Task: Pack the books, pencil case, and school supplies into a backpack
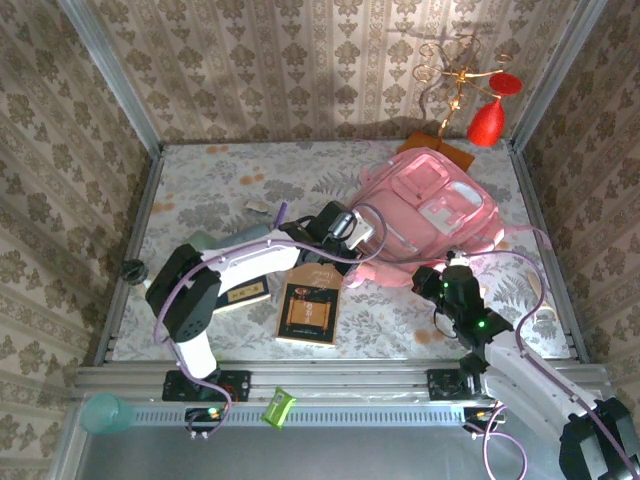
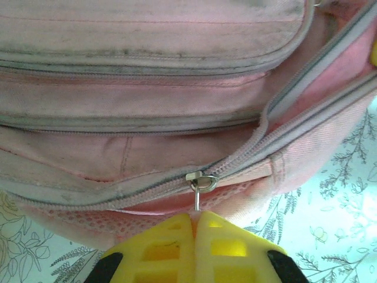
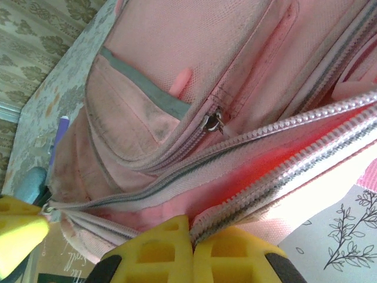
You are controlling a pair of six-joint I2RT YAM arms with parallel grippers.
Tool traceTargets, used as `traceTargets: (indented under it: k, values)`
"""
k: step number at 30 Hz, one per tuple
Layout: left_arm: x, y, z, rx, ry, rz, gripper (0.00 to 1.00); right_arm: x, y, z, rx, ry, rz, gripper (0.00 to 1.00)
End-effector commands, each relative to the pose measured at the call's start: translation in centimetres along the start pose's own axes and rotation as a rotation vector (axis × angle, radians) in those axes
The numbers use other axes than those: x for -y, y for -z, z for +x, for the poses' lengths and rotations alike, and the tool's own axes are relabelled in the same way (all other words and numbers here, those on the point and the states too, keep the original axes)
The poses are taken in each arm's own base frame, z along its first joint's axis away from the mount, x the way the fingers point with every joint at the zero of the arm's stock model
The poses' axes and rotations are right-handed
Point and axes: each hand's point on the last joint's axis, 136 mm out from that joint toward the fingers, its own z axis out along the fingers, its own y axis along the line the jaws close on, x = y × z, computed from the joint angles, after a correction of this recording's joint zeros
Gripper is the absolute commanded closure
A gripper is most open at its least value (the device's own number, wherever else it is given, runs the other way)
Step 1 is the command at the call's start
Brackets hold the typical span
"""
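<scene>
Currently both clenched: L claw pinches zip pull on backpack; R claw grips backpack's open zip edge.

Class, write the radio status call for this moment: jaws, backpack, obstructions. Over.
Left jaws shut on zip pull. Right jaws shut on backpack zip edge, main zip part open. Both books on table, unpacked.
</scene>
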Motion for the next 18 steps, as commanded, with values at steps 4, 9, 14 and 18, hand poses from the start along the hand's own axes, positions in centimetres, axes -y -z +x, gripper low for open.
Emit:
traceTargets:
  k: [4,9,14,18]
  values:
    - [5.0,0.0,-2.5,0.029,0.003,0.107,1.00,-0.3,-0.6,-0.8,0.058,-0.001,0.007,1.00]
    - [7.5,-1.7,-3.0,0.011,-0.022,0.164,1.00,-2.2,-0.4,-0.6,0.064,0.008,-0.046,1.00]
    - [7.2,-2.9,-1.6,-0.029,-0.019,0.144,1.00,-2.6,-0.2,-0.7,0.074,0.013,-0.057,1.00]
    - [4.2,-2.0,-0.7,-0.054,-0.029,0.017,1.00,-1.3,-0.2,-0.7,0.085,0.036,0.004,1.00]
